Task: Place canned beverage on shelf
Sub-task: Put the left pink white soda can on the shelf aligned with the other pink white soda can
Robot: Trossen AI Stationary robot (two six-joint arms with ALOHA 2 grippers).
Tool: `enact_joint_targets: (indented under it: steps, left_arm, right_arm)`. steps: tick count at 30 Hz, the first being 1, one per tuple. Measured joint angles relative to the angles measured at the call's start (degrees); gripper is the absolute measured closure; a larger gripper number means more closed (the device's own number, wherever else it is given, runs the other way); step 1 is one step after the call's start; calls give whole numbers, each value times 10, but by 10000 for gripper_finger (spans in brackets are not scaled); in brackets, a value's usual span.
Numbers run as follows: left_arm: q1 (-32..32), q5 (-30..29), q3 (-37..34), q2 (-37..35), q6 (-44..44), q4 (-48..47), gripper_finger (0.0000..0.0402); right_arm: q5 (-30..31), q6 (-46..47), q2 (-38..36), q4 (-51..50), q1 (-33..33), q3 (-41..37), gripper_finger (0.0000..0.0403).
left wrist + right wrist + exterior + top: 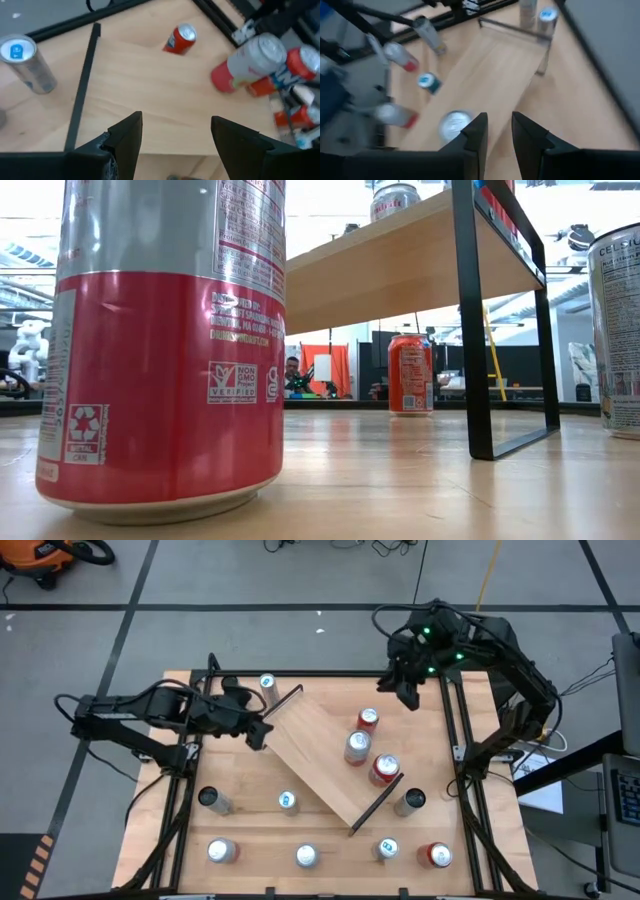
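High view, task partly done: two cans [357, 747] stand on the shelf [320, 745], and more cans [288, 802] wait on the table [250, 825].
High view: the shelf lies diagonal at the table's centre, its two cans at its 2 o'clock end. My left gripper [258, 733] hovers at its 10 o'clock corner and my right gripper [407, 695] at 1 o'clock. Low view: one red can [165, 350] is very near and the shelf board is overhead. Left wrist view: my fingers [127, 137] are wide apart and hold nothing. Right wrist view: my fingers [475, 135] leave a narrow gap, also empty. I judge the next step is to fetch a table can.
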Motion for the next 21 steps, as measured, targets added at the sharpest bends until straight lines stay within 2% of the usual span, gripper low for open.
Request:
enact_joint_targets:
  steps: [5, 9, 15, 21]
  left_arm:
    - [-27, 71, 0, 11, 45, 5, 160]
    - [-93, 120, 0, 24, 23, 9, 160]
    - [-227, 124, 0, 49, -49, 8, 160]
    - [-316, 120, 0, 92, -141, -25, 160]
  right_arm:
    - [7, 110, -13, -18, 35, 0, 335]
    - [70, 149, -33, -20, 80, 0, 335]
    - [136, 218, -60, -38, 146, 0, 335]
    - [203, 238, -70, -49, 193, 0, 335]
